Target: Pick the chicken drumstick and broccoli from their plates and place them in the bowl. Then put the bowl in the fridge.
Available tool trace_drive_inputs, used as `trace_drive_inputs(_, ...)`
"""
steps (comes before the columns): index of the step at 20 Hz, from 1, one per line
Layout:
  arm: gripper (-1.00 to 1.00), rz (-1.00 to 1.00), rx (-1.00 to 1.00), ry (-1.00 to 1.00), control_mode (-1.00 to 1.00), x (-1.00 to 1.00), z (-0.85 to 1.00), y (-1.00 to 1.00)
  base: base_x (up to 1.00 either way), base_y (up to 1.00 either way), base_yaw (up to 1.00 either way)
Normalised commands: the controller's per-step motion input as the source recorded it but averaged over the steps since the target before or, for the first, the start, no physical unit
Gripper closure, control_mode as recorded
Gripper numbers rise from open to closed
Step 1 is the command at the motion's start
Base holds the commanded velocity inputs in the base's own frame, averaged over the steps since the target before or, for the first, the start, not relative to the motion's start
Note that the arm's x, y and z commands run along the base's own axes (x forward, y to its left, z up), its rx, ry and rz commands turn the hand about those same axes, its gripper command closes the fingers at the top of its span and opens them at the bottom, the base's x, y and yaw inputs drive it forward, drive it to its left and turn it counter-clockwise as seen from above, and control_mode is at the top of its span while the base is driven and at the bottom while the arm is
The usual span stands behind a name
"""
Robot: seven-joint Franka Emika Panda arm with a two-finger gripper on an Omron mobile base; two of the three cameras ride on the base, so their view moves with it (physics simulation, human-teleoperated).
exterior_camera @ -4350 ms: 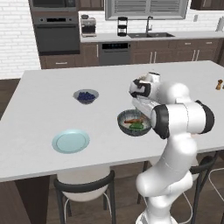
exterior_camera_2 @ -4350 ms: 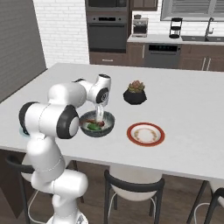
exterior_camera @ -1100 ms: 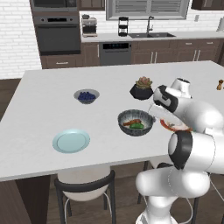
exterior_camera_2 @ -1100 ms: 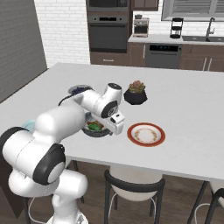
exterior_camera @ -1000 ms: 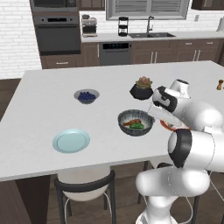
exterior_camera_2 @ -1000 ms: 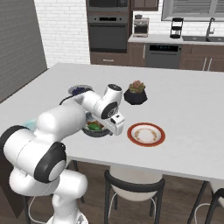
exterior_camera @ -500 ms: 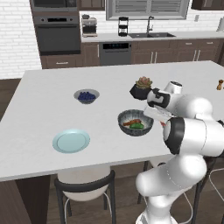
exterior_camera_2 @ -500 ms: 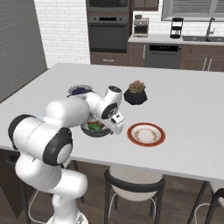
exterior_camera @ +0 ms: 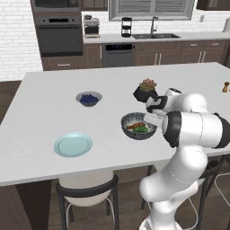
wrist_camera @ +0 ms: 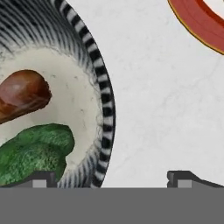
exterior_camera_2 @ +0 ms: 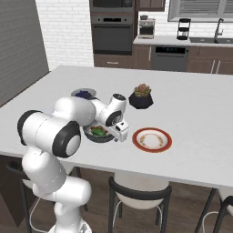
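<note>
We have swung our wide-open gripper [wrist_camera: 109, 177] down astride the bowl [wrist_camera: 106, 109] rim (food already inside), ready to grasp.

Home kitchen: wall oven [exterior_camera: 59, 39], sink [exterior_camera: 155, 35] (island [exterior_camera: 54, 117] foreground)

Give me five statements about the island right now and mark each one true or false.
1. The drumstick lies in the bowl. True.
2. The broccoli sits on the blue plate. False: it is in the bowl; that plate is bare.
3. The gripper is shut on the bowl's rim. False: its jaws stand open astride the rim.
4. The red-rimmed plate holds food. False: it is bare.
5. The blueberry bowl stands apart from the bowl. True.
</note>
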Motion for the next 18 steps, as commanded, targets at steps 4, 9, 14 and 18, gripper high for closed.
trace_drive_inputs(4, -1.0, 0.0, 0.0, 0.0, -1.0, 0.16, -0.24, 0.03, 0.0, 0.0, 0.0)
trace_drive_inputs(9, -1.0, 0.0, 0.0, 0.0, -1.0, 0.19, -0.17, 0.07, 0.0, 0.0, 0.0)
trace_drive_inputs(14, 1.0, -0.01, 0.0, 0.0, -1.0, 0.09, -0.2, 0.15, 0.0, 0.0, 0.0)
trace_drive_inputs(18, 1.0, -0.02, 0.0, 0.0, -1.0, 0.0, -0.27, 0.16, 0.0, 0.0, 0.0)
